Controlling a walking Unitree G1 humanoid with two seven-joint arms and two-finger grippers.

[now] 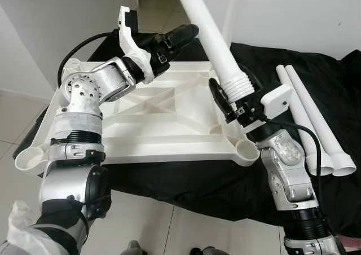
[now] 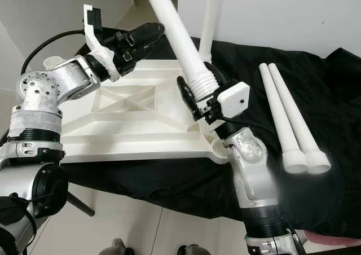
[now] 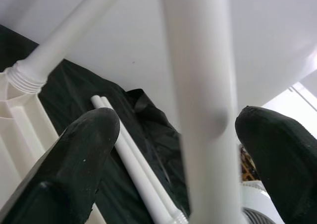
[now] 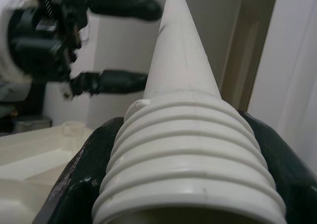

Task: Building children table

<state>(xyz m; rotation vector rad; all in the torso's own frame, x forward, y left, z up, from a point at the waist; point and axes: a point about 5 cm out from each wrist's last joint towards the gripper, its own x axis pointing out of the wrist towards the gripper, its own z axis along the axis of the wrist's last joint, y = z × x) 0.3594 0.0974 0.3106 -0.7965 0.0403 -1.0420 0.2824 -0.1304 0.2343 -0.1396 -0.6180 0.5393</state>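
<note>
A white children's table top [image 1: 163,131] lies upside down on a black cloth [image 1: 225,187]. My right gripper [image 1: 237,94] is shut on the threaded end of a white table leg [image 1: 211,35], just above the top's near right part. The leg slants up and away to the left. In the right wrist view the threads [image 4: 188,154] sit between both fingers. My left gripper [image 1: 175,43] is open over the far side of the top. The held leg's shaft [image 3: 198,85] passes just in front of its fingertips. A second leg [image 2: 208,18] stands upright in the far right corner.
Two loose white legs [image 1: 307,114] lie side by side on the cloth to the right of the top. Round sockets show at the near right corner [image 1: 248,150] and near left corner [image 1: 25,159]. A white wall stands behind, and tiled floor [image 1: 169,227] lies in front.
</note>
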